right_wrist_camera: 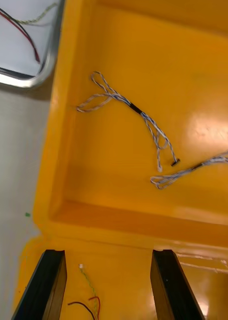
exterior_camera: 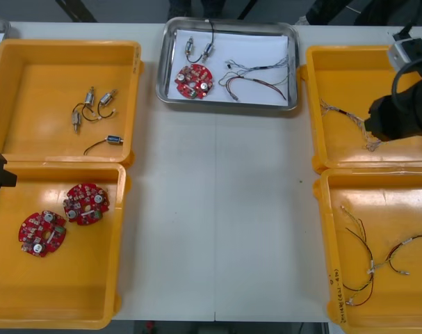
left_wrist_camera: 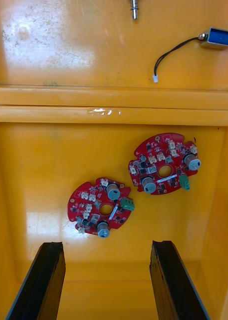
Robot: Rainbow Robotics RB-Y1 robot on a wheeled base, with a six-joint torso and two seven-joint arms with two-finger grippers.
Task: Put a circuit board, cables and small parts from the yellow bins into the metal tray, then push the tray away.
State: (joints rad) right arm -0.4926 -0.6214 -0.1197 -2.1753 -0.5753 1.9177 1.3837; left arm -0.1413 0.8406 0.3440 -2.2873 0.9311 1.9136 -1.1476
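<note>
The right gripper (right_wrist_camera: 108,257) hovers over the far end of the near right bin (exterior_camera: 324,229), just near of the ridge it shares with the far right bin (exterior_camera: 309,90). Its fingers stand wide apart with nothing held. Thin red and yellow cables (right_wrist_camera: 86,297) lie on the bin floor under it, closer to its left finger.

Two twisted cables lie on the floor of the far right bin, beyond the fingertips and apart from them. The first cable (right_wrist_camera: 136,107) has its long axis on a diagonal. Its looped ends point far-left toward the wall beside the tray (exterior_camera: 163,69), and its small connector points near-right. The second cable (right_wrist_camera: 186,172) lies just right of that connector, running roughly left to right.

The left gripper (left_wrist_camera: 106,252) hangs over the near left bin (exterior_camera: 120,229), fingers apart and empty. Two boards (left_wrist_camera: 163,164) lie beyond its fingertips, side by side on a slant. Small parts (exterior_camera: 92,104) lie in the far left bin (exterior_camera: 135,83).

The tray, white inside, sits at the far middle. It holds one board (exterior_camera: 194,81), tray parts (exterior_camera: 199,49) and tray cables (exterior_camera: 259,76).
</note>
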